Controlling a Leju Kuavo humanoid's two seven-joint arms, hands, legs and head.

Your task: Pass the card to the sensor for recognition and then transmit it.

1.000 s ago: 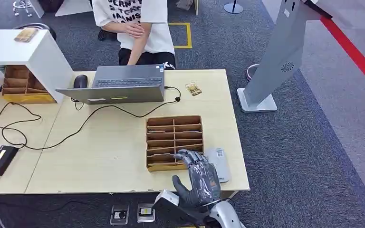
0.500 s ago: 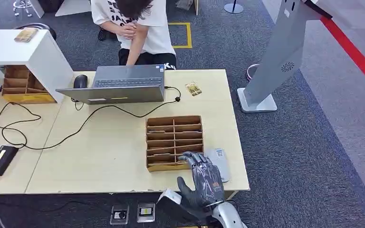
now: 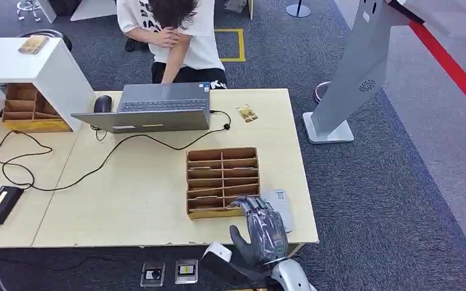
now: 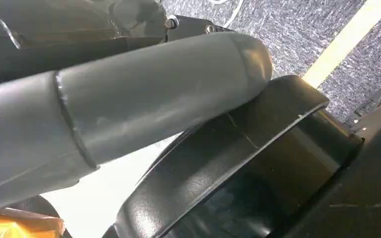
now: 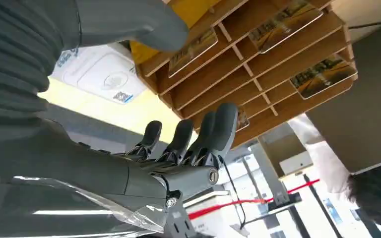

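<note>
Since a second ago the right hand (image 3: 261, 233) has slid back toward the table's near edge, fingers apart and empty, its tips over the wooden card rack's (image 3: 222, 181) near right corner. From the head view, the white sensor (image 3: 281, 208) lies just at the hand's 1 o'clock, long axis running 12 to 6; a card (image 3: 247, 113) lies well away at 12. Right wrist view: cards (image 5: 284, 19) stand upright in rack slots beyond spread fingers (image 5: 217, 130). Left wrist view: I cannot tell how the left hand (image 4: 129, 94) stands.
</note>
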